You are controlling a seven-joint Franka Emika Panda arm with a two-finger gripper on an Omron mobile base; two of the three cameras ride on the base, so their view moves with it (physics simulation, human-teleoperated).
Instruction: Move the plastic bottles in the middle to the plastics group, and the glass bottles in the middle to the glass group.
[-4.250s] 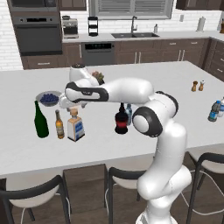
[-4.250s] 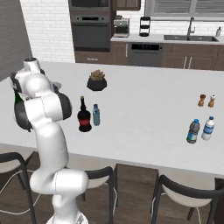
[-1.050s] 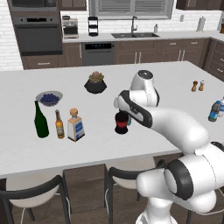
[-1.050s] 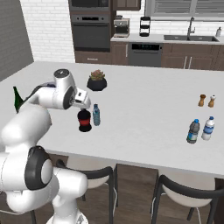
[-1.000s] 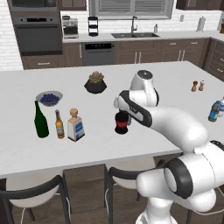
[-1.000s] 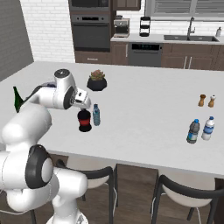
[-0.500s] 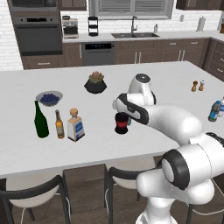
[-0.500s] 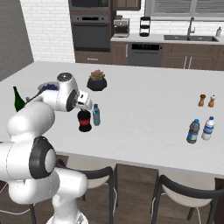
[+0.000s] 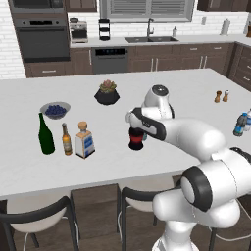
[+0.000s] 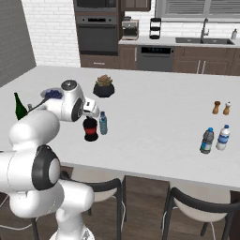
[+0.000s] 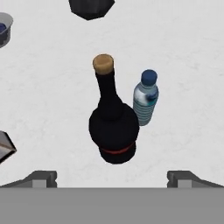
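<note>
Claw (image 11: 112, 175) spread wide, empty, poised above the dark round-bellied bottle (image 11: 113, 127) at mid desk (image 11: 188, 65); best lowered straight over the thin neck and closed below the tan cork, where the smooth dark glass narrows, keeping clear of the small ribbed plastic bottle (image 11: 145, 99) just beside it. Farther off, left: square clear bottle (image 9: 85, 141), slim amber bottle (image 9: 66, 140), tall green bottle (image 9: 46, 135). Far right edge: plastics pair (image 10: 214, 139)
</note>
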